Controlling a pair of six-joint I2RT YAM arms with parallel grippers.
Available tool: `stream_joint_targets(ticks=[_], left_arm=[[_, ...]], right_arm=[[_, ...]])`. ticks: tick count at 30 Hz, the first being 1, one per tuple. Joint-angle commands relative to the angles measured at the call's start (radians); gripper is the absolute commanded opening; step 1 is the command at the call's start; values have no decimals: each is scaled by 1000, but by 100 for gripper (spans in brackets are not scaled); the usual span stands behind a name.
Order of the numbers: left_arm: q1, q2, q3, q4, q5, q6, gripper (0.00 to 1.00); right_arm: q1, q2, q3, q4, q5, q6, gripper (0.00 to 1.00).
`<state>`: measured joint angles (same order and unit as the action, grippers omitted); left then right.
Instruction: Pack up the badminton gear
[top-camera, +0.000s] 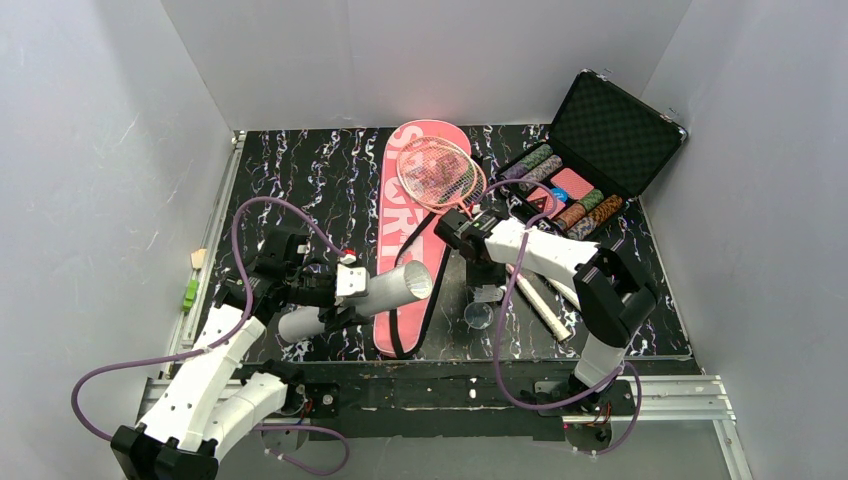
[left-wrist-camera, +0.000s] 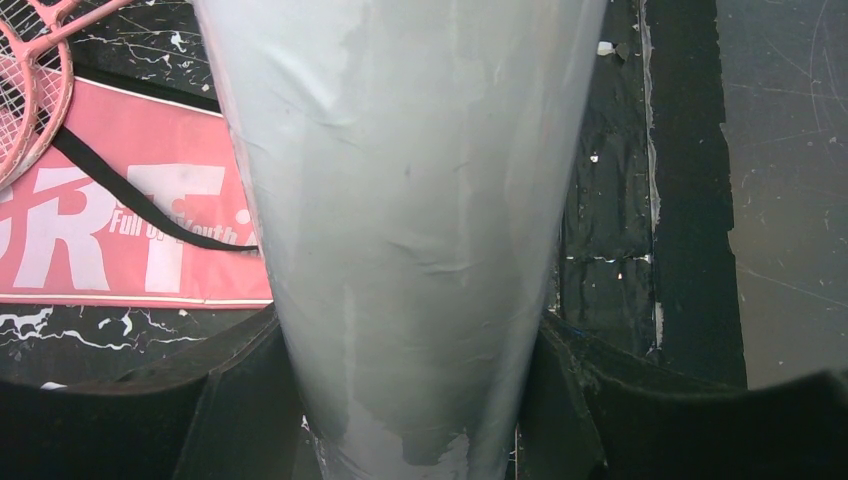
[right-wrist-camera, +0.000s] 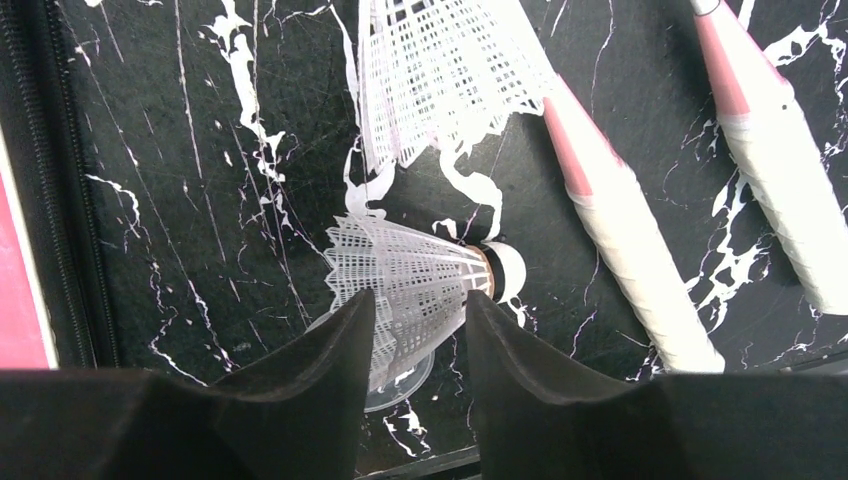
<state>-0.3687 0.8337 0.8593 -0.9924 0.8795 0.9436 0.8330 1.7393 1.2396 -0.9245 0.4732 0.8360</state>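
Left hand (left-wrist-camera: 410, 392) clenched round the tube (top-camera: 390, 290), at 8 o'clock. Right hand (right-wrist-camera: 415, 310) straddles a shuttlecock (right-wrist-camera: 420, 270) on the surface (top-camera: 300, 170) at 5 o'clock; I cannot tell whether it pinches. I should pinch lightly near the cork (right-wrist-camera: 505, 270) and feed cork-first. The bag (left-wrist-camera: 120, 230) reads "RT", seemingly "Full of Youth".

both ends of tube (left-wrist-camera: 400, 220) outside left wrist view
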Motion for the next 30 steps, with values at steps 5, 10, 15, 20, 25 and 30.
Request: stream_joint_targets(ticks=[5,10,15,20,25,30], left_arm=[[-4,-21,8,2,41,5,49],[-5,-18,14,3,39,8,49],[-4,-17,13,2,36,11,49],[-4,-16,10,-1,36,20,49],[-4,-12,27,-15,26,48,49],[-4,-7,22,-8,36,44,49]], right_arm=[[6,-42,4,4,60,29,31],[6,-65,0,-10,75,29,12],[7,-118,7,-40,73,32,1],[7,-308,49,-77,2,14,1],[6,-620,40,4,-157,1,1],[5,-833,-2,150,-333,8,1]])
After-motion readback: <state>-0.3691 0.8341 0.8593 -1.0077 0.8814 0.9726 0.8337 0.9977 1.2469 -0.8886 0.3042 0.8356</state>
